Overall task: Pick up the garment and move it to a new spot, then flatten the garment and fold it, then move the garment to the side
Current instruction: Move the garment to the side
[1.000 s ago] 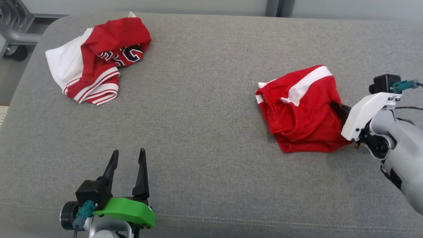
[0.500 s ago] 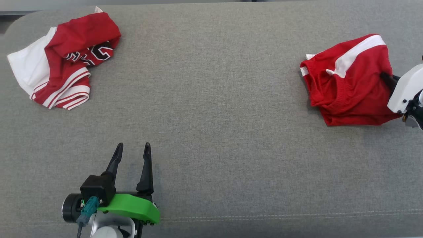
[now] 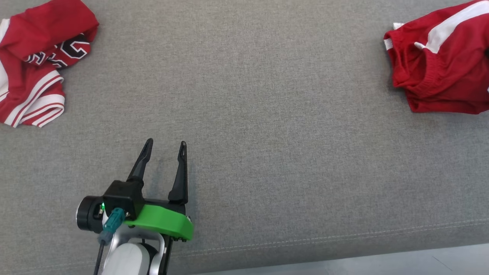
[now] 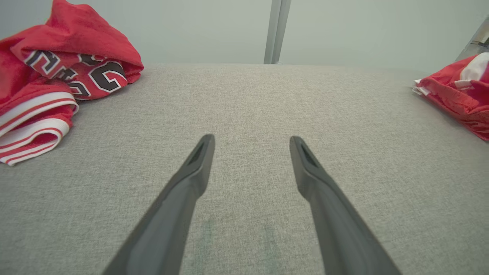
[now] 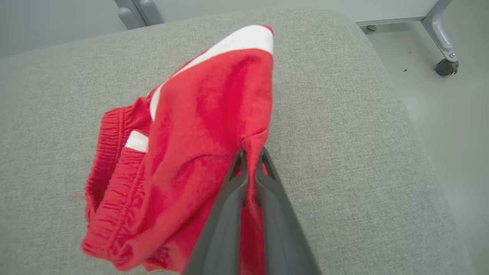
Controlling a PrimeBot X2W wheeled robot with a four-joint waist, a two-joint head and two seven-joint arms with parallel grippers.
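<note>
Your left gripper (image 3: 166,142), lower left in the head view, hovers just over the grey woven upholstered surface (image 3: 248,95), its two dark fingers spread wide with nothing between them. Far left, well apart from it: a crumpled red-and-white sports jersey with black lettering (image 3: 34,57), heaped at that view's edge and touched by neither gripper. Centre: bare grey cloth, probably the best room you have for laying a garment flat. Far right: the red soft-cloth shorts with a white side stripe and a gathered elastic waistband (image 3: 439,76), the garment in hand, bunched near the surface's right-hand end.

In the right wrist view, your right gripper (image 5: 252,152) has its fingers pressed together on a pinch of red fabric at the side of the shorts away from the waistband. The cloth rises to a small peak at the fingertips, while the rest sags away to that view's left. The bulk still lies on the padding.

Expect the shorts to be light and limp. They will likely drape, fold over on themselves and drag on the woven cover rather than slide. A pinch this small may hold only one layer, so the rest may hang unevenly when you carry it. For flattening, the thick elastic waistband looks the surest hold, one gripper near each end. Mind the rounded right edge close by, with floor beyond it
</note>
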